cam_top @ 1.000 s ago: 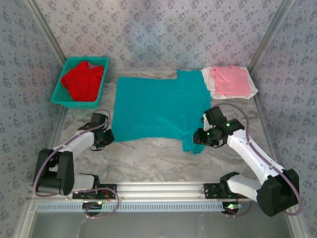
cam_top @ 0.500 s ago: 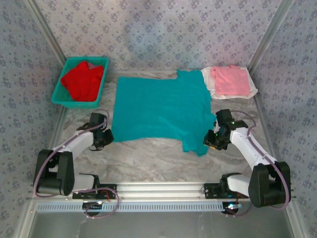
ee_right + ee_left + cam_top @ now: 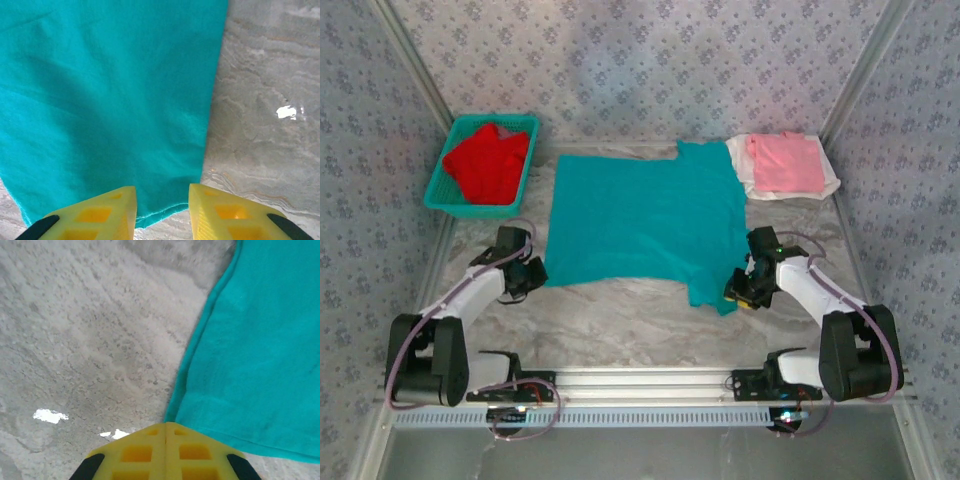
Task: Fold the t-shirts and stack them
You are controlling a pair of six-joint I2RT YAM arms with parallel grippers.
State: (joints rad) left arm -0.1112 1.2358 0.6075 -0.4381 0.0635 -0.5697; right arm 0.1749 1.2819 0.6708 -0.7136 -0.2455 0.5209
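the teal t-shirt [image 3: 645,215] lay spread flat at the middle of the table [image 3: 620,320]. the left gripper [image 3: 531,273] sat at the shirt's near-left corner. in the left wrist view its yellow fingers [image 3: 135,452] were pressed together, with the corner touching their tips. whether cloth was pinched between them could not be determined. the right gripper [image 3: 740,290] sat at the near-right sleeve, jaws apart, the sleeve hem lying in the gap. a pink t-shirt [image 3: 785,163] lay on a white t-shirt [image 3: 832,184] at the far right. a red t-shirt [image 3: 485,165] lay in the teal basket [image 3: 435,195] at the far left.
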